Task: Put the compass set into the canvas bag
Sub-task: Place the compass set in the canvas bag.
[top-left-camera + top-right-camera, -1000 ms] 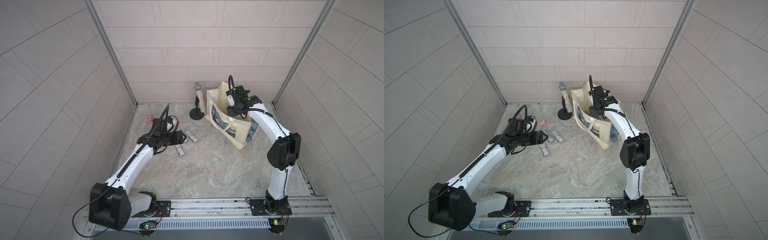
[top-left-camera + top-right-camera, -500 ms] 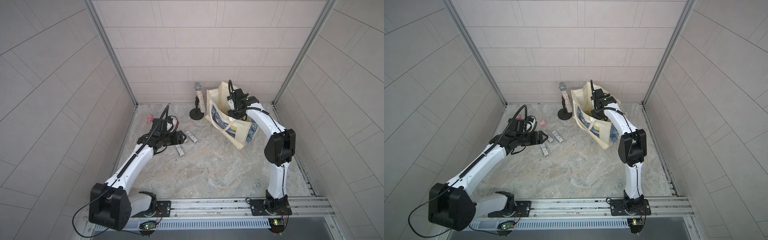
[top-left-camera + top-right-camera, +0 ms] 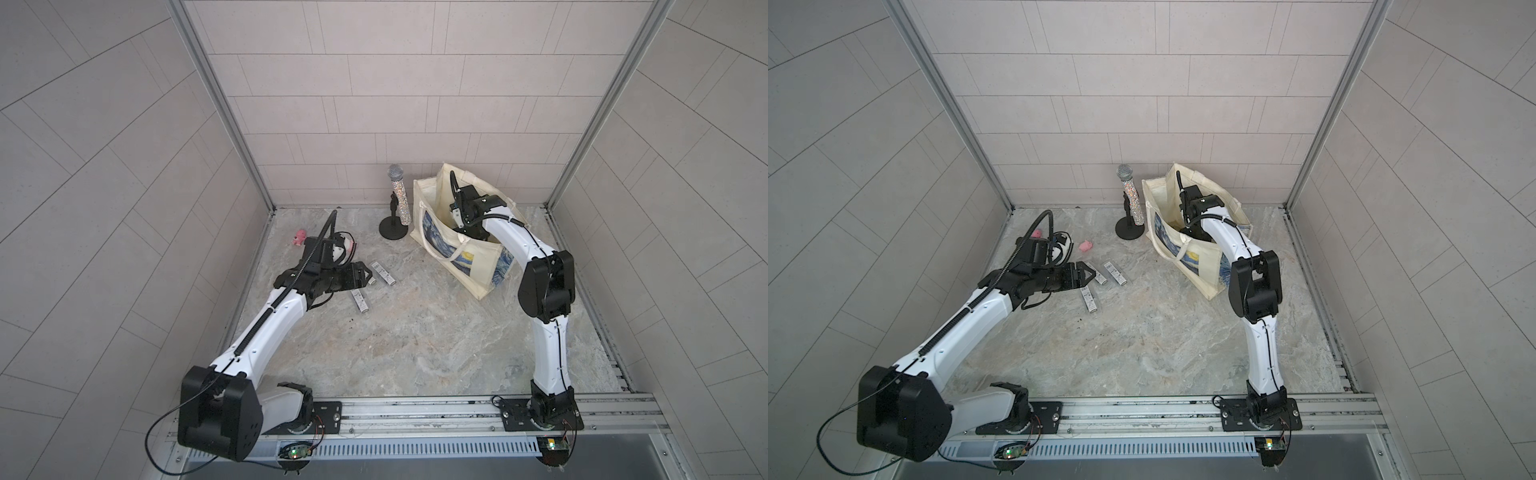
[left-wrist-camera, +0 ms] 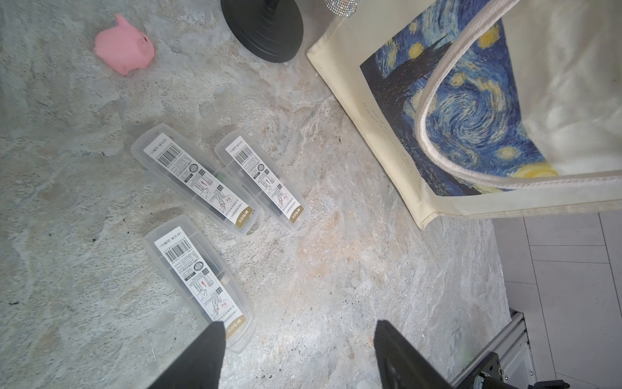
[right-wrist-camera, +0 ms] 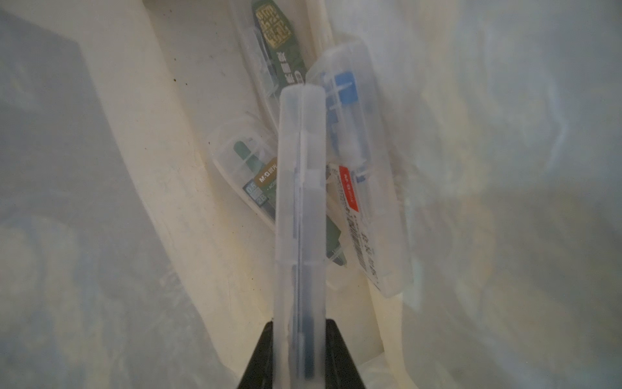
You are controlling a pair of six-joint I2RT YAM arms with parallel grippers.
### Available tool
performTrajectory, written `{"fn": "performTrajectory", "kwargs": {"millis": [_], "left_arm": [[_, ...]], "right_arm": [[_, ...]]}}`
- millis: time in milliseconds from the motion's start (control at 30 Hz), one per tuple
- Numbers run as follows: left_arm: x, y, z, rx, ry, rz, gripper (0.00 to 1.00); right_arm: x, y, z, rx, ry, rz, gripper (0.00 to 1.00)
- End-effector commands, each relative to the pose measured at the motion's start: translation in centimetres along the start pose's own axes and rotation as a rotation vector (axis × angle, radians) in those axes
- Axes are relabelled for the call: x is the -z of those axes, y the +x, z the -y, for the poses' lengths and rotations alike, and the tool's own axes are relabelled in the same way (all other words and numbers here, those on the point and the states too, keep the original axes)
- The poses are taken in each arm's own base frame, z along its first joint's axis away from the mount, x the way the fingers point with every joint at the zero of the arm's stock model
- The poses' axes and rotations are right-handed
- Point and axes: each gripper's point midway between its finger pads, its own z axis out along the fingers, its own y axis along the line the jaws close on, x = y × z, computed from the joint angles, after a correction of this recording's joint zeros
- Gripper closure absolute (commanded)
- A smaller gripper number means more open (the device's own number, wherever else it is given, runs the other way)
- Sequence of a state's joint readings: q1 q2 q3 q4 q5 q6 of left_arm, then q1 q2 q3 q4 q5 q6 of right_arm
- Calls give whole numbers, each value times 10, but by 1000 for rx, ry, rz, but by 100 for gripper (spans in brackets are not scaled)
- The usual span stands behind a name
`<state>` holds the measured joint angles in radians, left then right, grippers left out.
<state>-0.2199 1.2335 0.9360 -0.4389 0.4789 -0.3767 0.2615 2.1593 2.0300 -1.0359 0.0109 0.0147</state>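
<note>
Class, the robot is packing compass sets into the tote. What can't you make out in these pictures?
Hidden: right end effector, in both top views inside the canvas bag, behind its wall and the wrist.
Blurred: contents of the held case, right wrist view, frosted plastic.
Covered: some cases in the bag, behind the held case.
Too small: label print on the floor cases, top views.
Cut off: most of the microphone, at the left wrist view's edge.

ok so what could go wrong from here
1. The right pincer grips a clear case edge-on inside the canvas bag; released, it may wedge upright against the cases already there.
2. Withdrawing, that arm might snag the soft bag's rim and tip it.
</note>
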Motion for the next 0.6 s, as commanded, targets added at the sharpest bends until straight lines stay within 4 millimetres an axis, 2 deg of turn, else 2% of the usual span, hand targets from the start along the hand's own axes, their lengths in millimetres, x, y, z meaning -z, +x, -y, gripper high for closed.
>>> {"fn": "performTrajectory", "kwargs": {"millis": [0,433,567], "left_arm": [[1,0,-1,5,7,5,25],[2,-1,-1,10,8,11,25],[2,-1,-1,9,10,13,25]], "right_arm": [[-4,3,4,-19,4,-25,100],[-13,6,4,-26,2,-47,100],[-12,5,5,-31,6,-46,94]]}}
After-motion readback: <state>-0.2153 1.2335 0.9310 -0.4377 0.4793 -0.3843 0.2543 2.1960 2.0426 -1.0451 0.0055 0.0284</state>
